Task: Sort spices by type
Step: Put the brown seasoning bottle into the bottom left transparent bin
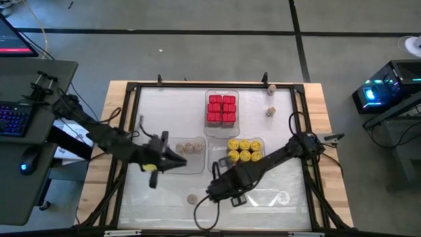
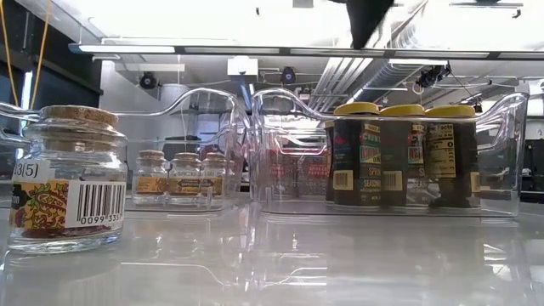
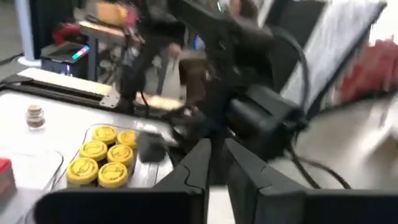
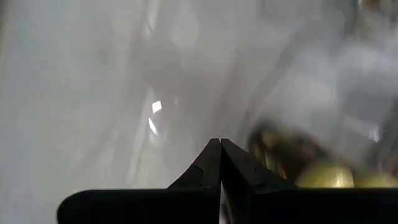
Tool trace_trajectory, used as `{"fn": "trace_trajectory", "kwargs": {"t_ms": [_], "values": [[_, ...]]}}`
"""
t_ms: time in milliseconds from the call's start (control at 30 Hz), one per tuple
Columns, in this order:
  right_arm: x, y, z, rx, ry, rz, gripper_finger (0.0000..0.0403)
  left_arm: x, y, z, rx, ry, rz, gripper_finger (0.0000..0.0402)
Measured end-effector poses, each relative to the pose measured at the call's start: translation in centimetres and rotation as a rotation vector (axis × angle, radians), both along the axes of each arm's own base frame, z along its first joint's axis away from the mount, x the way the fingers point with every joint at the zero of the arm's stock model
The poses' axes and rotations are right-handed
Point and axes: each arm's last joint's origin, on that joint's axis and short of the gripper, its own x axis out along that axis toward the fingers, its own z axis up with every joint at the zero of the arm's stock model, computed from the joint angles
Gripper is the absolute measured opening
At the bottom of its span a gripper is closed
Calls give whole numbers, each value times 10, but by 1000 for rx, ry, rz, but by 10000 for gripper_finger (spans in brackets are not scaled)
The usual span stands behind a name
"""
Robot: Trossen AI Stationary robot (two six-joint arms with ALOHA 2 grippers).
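Observation:
Several red boxy spices (image 1: 221, 110) stand in a clear tray at the far middle. Yellow-lidded jars (image 1: 243, 150) fill a clear tray at the middle; they also show in the left wrist view (image 3: 99, 163). Small tan jars (image 1: 189, 147) stand in the tray to its left. Loose tan jars stand on the table at the far right (image 1: 270, 89), (image 1: 270, 112) and near the front (image 1: 192, 197). My left gripper (image 1: 183, 162) hangs over the near edge of the tan-jar tray, empty, its fingers a narrow gap apart (image 3: 217, 146). My right gripper (image 1: 214, 172) is shut and empty beside the yellow-jar tray's left near corner (image 4: 219, 143).
The clear trays' walls (image 2: 255, 144) stand up between the groups of jars. A loose tan jar (image 2: 64, 178) stands close to the low camera. A dark frame (image 1: 131, 89) runs round the table. The two arms lie near each other at the table's middle.

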Motion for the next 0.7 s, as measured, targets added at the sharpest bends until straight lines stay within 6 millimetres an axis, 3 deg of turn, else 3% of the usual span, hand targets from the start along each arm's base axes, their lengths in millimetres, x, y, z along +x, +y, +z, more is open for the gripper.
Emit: {"fn": "trace_trajectory", "kwargs": {"t_ms": [200,367,467,567,700], "values": [[-40,-3,14,-75,89,-101,0,33,-22,17,326,346,-124,91],[-100,-13,41,-30,20,-288,0,48,-39,24,439,491,-188,156],[-146,-22,53,38,-75,-471,0,53,-51,14,407,571,-277,191],[-187,-28,55,179,-176,-644,0,59,-61,-7,258,695,-343,220],[-218,-26,44,350,-319,-723,0,70,-77,-36,218,805,-417,247]]}}
